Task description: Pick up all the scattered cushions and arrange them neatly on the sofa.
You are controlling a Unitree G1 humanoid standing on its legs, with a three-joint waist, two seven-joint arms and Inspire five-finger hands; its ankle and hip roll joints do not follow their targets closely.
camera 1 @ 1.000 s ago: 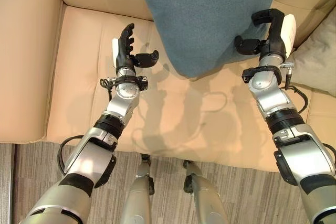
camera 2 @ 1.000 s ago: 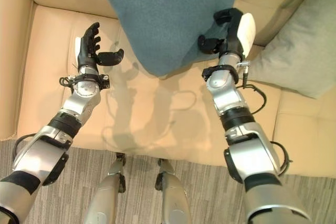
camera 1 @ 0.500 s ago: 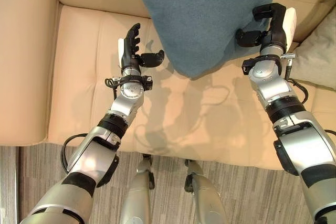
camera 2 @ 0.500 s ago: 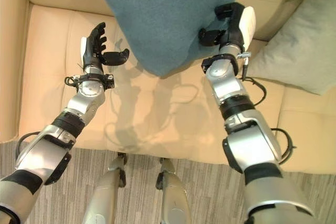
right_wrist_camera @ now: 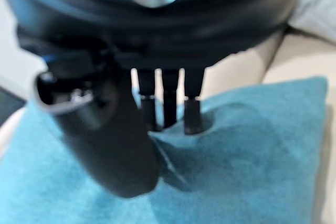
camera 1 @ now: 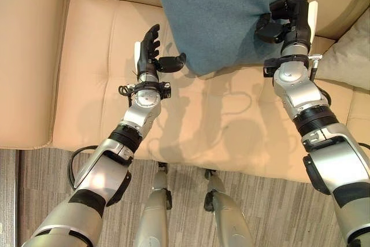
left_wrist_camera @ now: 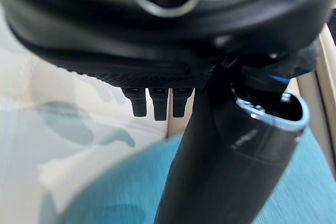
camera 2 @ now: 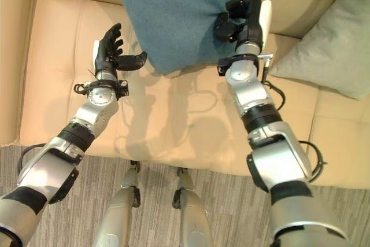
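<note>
over the far middle of the tan leather sofa [camera 1: 87, 85], a large teal-blue fabric cushion [camera 1: 219, 15] hangs against the backrest, its near corner just above the seat. right hand [camera 1: 287, 18] grips the cushion's right edge: the right wrist view shows fingers [right_wrist_camera: 167, 103] and thumb curled into the fabric, bunching it. left hand [camera 1: 151, 55] hovers just left of the cushion's near corner, fingers straight and spread, thumb reaching toward the fabric; whether it touches cannot be told. a grey-green fabric cushion [camera 2: 329, 44] lies on the seat at far right, apart from the teal one.
</note>
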